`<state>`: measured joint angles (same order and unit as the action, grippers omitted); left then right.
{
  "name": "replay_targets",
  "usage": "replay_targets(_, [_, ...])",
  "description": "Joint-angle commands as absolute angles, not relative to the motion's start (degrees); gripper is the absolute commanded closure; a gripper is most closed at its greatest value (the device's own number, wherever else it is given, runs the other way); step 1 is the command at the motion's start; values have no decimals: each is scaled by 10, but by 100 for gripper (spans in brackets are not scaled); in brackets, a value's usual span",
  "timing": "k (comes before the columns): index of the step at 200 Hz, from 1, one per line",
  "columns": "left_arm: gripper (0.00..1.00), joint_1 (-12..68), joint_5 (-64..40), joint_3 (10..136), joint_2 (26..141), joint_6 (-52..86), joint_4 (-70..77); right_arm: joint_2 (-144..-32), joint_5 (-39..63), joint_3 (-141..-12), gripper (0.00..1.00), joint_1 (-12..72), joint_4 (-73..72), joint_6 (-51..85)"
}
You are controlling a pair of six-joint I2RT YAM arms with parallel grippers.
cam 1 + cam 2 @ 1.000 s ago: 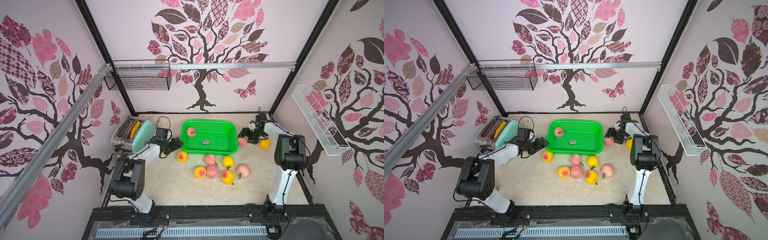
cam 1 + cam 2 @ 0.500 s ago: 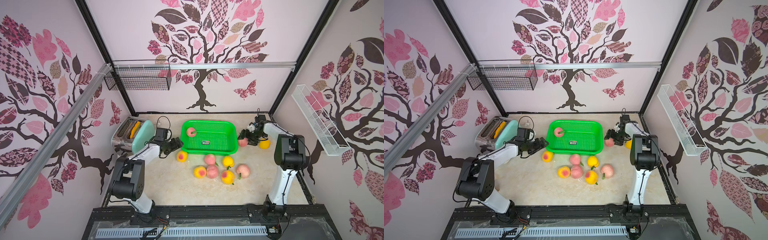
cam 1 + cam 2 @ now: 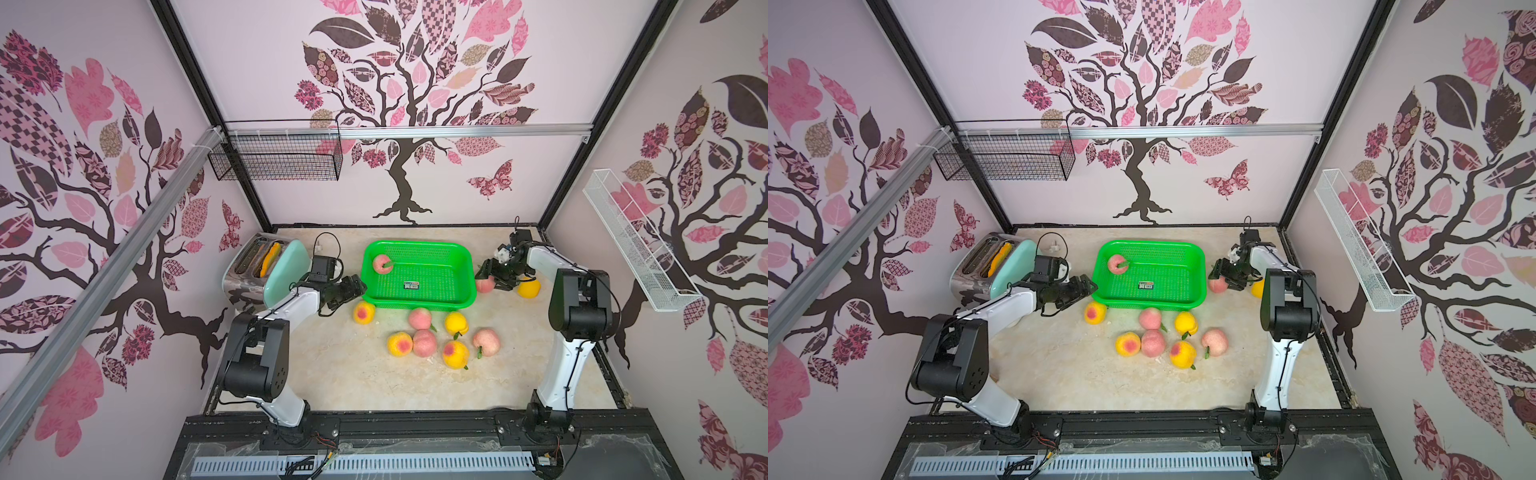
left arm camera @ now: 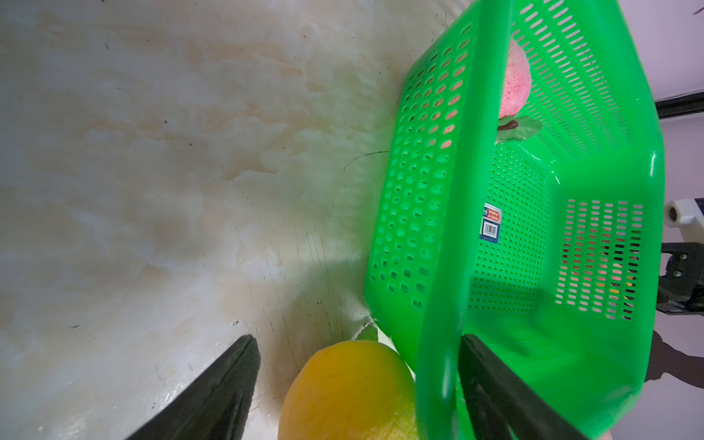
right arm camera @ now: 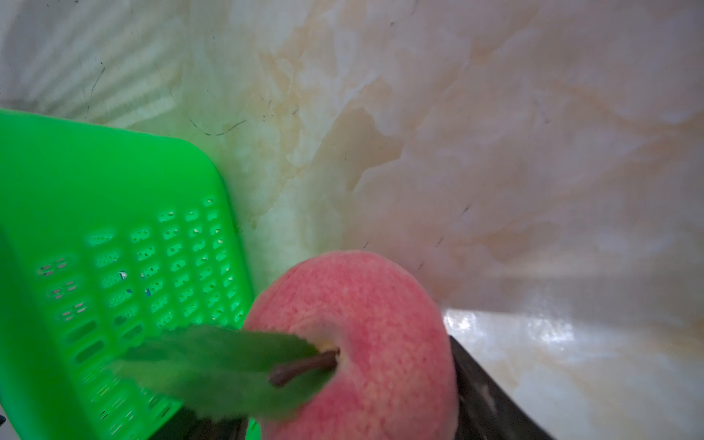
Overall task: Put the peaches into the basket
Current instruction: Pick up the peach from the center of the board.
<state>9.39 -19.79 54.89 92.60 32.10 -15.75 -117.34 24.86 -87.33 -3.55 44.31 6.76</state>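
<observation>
Right end effector around pink peach, perhaps gripping

One pink peach lies in the green basket, nine other peaches outside.

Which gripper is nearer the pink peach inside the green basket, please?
Left. The left gripper is outside the basket end near that peach; the right gripper is past the opposite end, around another peach.
</observation>
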Motion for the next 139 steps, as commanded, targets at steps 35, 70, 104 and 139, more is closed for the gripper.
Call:
replay_targets(35, [14, 95, -202, 553, 917, 314, -161, -1132, 237, -872, 42, -32, 439, 70])
replay_targets(70, [14, 95, -201, 555, 925, 314, -162, -1125, 242, -871, 43, -32, 437, 70])
replay_targets(104, [14, 95, -195, 555, 928, 311, -158, -1108, 234, -855, 44, -32, 419, 76])
replay_targets(139, [14, 95, -196, 563, 931, 311, -161, -1091, 231, -842, 44, -32, 414, 78])
